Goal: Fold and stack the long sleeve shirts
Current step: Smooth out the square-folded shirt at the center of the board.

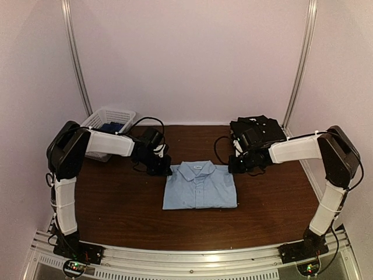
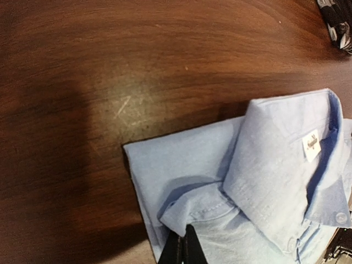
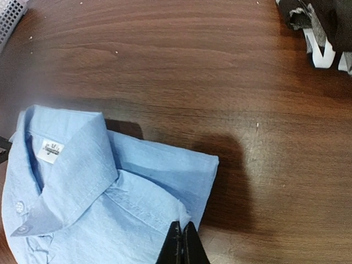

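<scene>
A folded light blue shirt [image 1: 200, 185] lies collar up in the middle of the table. My left gripper [image 1: 164, 170] is at its top left corner. In the left wrist view the gripper [image 2: 183, 242] is shut on a fold of the blue shirt [image 2: 258, 181] by the shoulder. My right gripper [image 1: 235, 165] is at the top right corner. In the right wrist view it [image 3: 182, 242] is shut on the edge of the blue shirt [image 3: 99, 187]. A folded black shirt [image 1: 256, 131] lies behind the right gripper and shows at a corner of the right wrist view [image 3: 319, 27].
A white mesh basket [image 1: 108, 123] with something dark blue inside stands at the back left, and its corner shows in the right wrist view [image 3: 10, 16]. The brown table [image 1: 116, 204] runs to the walls at back and sides.
</scene>
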